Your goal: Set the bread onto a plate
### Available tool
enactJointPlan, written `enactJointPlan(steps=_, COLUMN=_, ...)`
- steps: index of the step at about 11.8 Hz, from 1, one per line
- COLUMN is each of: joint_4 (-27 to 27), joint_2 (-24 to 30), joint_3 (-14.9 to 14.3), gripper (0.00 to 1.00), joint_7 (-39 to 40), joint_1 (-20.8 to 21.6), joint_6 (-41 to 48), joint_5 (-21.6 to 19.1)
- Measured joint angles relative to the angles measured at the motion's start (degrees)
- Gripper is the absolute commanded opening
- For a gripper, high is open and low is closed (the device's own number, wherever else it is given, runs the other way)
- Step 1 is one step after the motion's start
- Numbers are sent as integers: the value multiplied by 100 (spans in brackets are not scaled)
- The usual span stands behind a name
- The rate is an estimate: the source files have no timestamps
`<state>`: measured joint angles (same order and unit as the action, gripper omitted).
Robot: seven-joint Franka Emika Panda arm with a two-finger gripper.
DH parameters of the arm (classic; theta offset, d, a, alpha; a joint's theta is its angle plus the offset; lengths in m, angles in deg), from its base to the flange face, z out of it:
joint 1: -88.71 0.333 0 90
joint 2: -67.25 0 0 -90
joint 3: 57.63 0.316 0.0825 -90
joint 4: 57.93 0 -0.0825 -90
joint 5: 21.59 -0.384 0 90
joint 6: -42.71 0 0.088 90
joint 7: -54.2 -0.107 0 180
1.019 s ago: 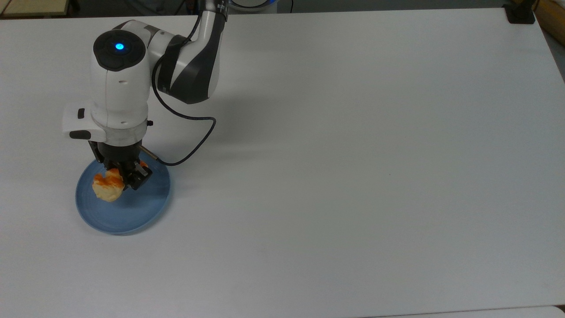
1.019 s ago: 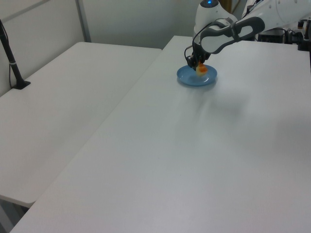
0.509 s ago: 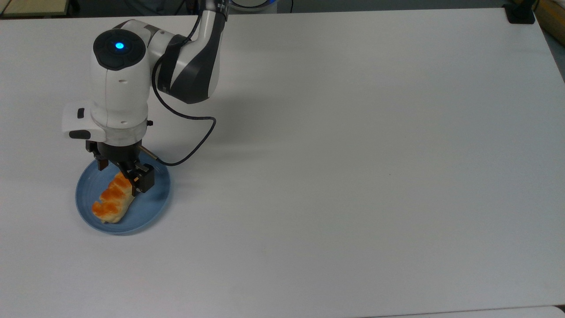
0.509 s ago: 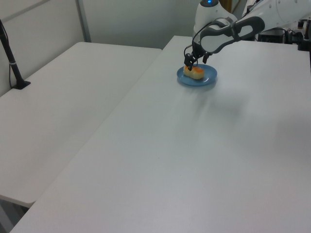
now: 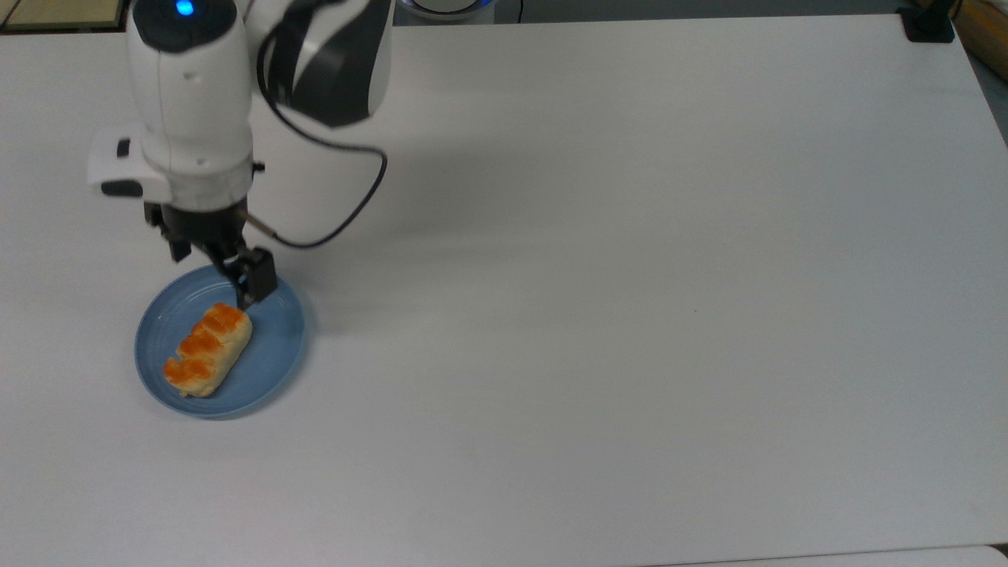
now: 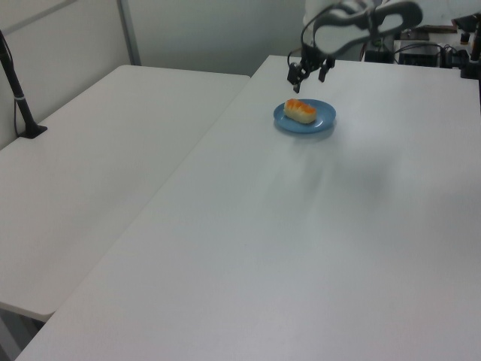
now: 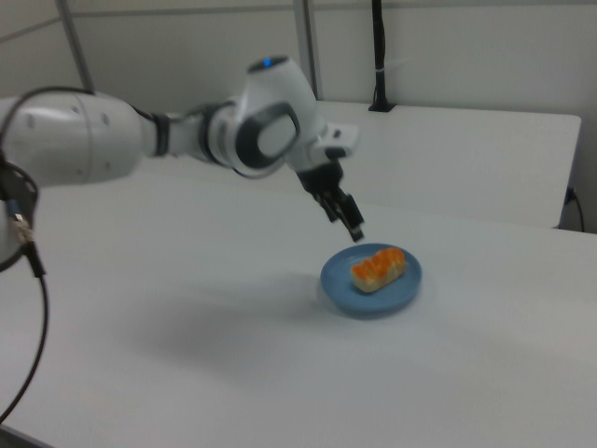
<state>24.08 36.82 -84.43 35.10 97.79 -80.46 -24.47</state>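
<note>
Arm (image 5: 193,102): glossy white rounded shells with dark grey-black joint segments. Wrist link capped by a black round disc with a lit blue light (image 5: 184,8) at its centre. White flange on the wrist's side carries two dark oblong buttons. Thin black cable (image 5: 346,213) loops from the upper arm to the wrist base. Gripper (image 5: 214,262): black, two slim black fingers (image 5: 257,282).

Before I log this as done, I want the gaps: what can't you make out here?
- Bread underside: hidden in the top view by the bread itself, though the side views show it lying flat on the plate.
- Arm base: cut off by the top view's upper edge.
- Gripper: open above the plate in the left view, but too small to judge the pads.
- Gripper in the right view: motion-blurred.
</note>
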Motion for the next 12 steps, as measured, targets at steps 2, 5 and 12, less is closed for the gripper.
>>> enactJointPlan(steps=2, joint_4=104, joint_2=835, joint_3=182, gripper=100, joint_7=384, joint_1=82, joint_6=1008, joint_5=0)
enactJointPlan(steps=5, joint_4=472, joint_2=1730, joint_3=409, gripper=100, joint_7=724, joint_1=270, joint_6=1770, joint_5=1)
enactJointPlan(steps=12, joint_4=818, joint_2=2405, joint_3=795, gripper=100, joint_7=1192, joint_1=450, joint_6=2422, joint_5=6)
